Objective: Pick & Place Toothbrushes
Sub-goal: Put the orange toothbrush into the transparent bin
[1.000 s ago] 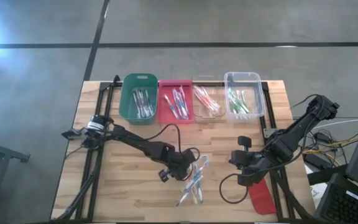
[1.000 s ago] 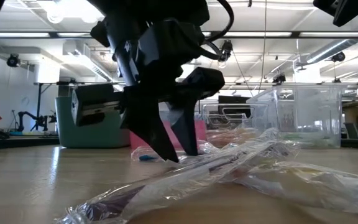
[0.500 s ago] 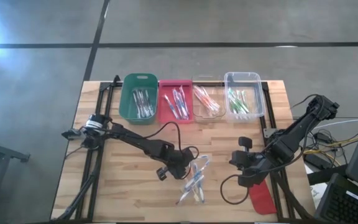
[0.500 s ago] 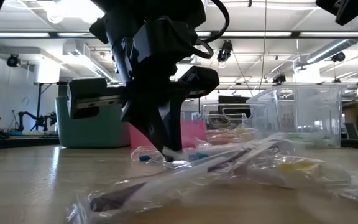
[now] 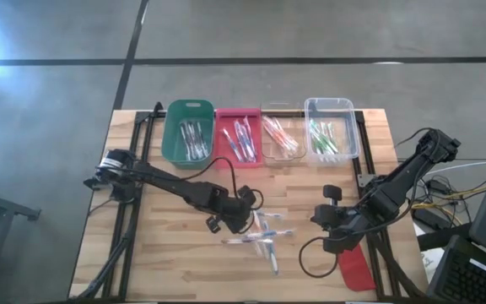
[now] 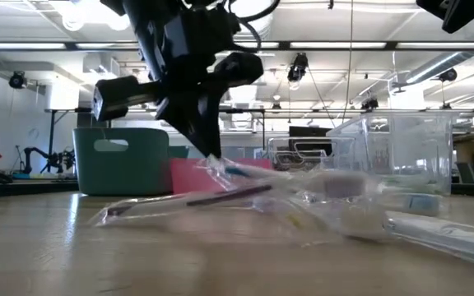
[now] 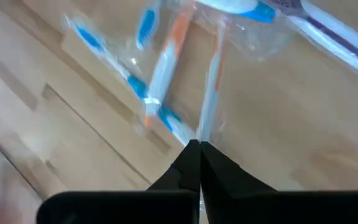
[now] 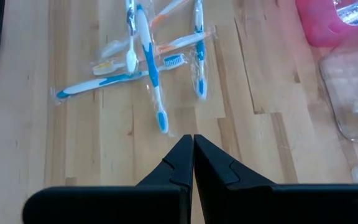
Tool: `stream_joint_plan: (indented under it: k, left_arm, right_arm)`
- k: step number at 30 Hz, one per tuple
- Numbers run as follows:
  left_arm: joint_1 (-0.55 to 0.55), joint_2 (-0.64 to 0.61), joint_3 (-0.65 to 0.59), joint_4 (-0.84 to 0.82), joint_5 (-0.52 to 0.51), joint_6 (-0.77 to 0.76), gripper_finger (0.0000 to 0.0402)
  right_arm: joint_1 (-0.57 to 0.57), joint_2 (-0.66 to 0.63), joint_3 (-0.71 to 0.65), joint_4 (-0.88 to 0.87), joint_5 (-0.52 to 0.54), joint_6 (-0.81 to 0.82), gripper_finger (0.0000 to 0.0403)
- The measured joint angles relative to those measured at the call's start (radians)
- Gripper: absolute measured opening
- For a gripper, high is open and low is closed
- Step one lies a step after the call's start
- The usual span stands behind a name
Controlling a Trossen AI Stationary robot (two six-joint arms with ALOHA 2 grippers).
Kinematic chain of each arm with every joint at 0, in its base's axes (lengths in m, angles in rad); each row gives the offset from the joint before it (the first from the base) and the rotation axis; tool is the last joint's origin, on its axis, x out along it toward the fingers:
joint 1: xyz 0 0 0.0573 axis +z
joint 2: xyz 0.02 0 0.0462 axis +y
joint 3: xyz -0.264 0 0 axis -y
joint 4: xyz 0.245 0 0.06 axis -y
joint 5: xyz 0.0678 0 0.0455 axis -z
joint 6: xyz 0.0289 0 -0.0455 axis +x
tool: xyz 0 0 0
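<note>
Several clear-wrapped toothbrushes (image 5: 264,238) lie crossed in a loose pile on the wooden table (image 5: 159,262), also seen in the right wrist view (image 8: 145,68). My left gripper (image 5: 245,217) stands at the pile's left end, shut on one orange-accented wrapped toothbrush (image 7: 209,93). In the low view my left gripper (image 6: 213,161) is raised off the tabletop. My right gripper (image 5: 319,218) hovers to the right of the pile, shut and touching nothing; its fingers (image 8: 193,142) point toward the pile. My left gripper pinches the wrapped toothbrush's near end (image 7: 201,135) between its two fingertips. The fingers slant down from above and from the table's left, roughly in line with the brush. The held end (image 6: 220,169) is raised; the rest slopes down toward the pile.
Four bins stand in a row at the far edge: green (image 5: 187,133), red (image 5: 239,135) and two clear ones (image 5: 281,139) (image 5: 332,131), each holding toothbrushes. A flat red lid (image 5: 357,268) lies at the near right. Bare wood lies left of the pile.
My left gripper has shut on a wrapped toothbrush's end and risen, moving a little toward the table's far left. The pile has been dragged with it: the brushes, once bunched in a slanting bundle, now lie spread out and mostly crosswise.
</note>
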Motion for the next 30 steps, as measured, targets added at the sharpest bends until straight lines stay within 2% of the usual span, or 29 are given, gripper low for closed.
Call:
stream_joint_plan:
  k: [4,11,16,22,30]
  left_arm:
    - [-0.013,-0.030,-0.002,-0.026,-0.059,0.004,0.0004]
    - [-0.044,-0.075,0.000,-0.122,-0.278,0.053,0.0002]
    - [-0.053,-0.098,0.039,-0.243,-0.364,0.041,0.0001]
    - [-0.048,-0.111,0.147,-0.318,-0.408,0.003,0.0001]
    - [0.003,-0.111,0.307,-0.314,-0.408,0.045,0.0000]
  right_arm:
    - [0.000,0.000,0.000,0.000,0.004,0.000,0.0008]
    - [0.000,0.000,0.000,-0.005,0.022,-0.014,0.0008]
    - [0.000,0.000,0.000,-0.008,0.022,-0.025,0.0008]
    - [0.000,0.000,0.000,-0.008,0.022,-0.026,0.0008]
    - [0.000,0.000,0.000,-0.010,0.022,-0.025,0.0008]
